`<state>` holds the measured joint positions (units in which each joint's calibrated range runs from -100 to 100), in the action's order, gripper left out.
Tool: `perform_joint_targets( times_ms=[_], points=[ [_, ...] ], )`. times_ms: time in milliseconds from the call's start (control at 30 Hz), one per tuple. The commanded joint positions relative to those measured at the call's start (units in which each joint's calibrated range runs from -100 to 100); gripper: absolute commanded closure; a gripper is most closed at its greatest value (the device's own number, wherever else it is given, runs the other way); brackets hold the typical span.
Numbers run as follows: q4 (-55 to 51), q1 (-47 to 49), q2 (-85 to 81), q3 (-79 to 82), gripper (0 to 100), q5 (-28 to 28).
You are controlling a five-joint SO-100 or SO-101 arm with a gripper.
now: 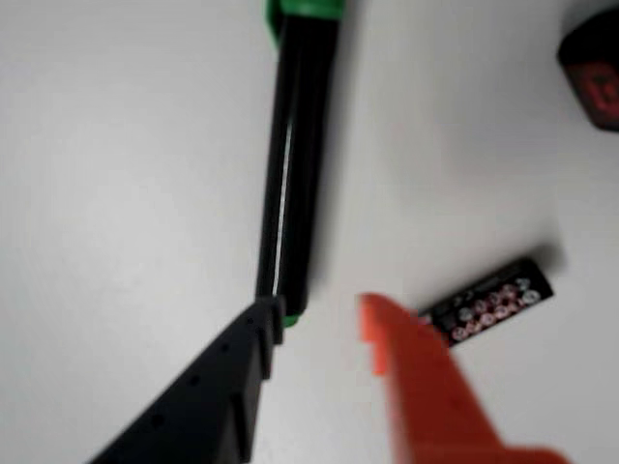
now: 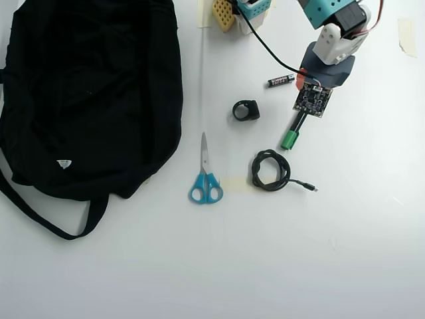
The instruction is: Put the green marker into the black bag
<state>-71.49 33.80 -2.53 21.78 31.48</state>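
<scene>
The green marker (image 1: 295,164) is lying flat on the surface (image 2: 345,232), its long axis running straight ahead of the tool (image 1: 324,314). The tool is being held open, 2 fingers straddling the marker's near end, nothing gripped. The black bag (image 2: 86,100) is lying well apart.

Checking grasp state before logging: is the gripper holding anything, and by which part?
Nothing held. The gripper is open, its fingers straddling the small green end of the green marker, which lies on the table; no closure on the barrel.
</scene>
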Motion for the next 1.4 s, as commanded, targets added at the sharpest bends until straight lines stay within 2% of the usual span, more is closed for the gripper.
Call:
perform_joint_targets(
  times_ms=[0,533,800,1367],
  points=[
    [-0.43,0.38,-0.12,-2.82,83,0.25],
    [-0.43,3.07,3.03,-7.04,82,0.35],
    [-0.43,3.15,7.26,-10.1,71,0.3],
    [0.43,1.5,14.07,-10.91,70,1.77]
  ],
)
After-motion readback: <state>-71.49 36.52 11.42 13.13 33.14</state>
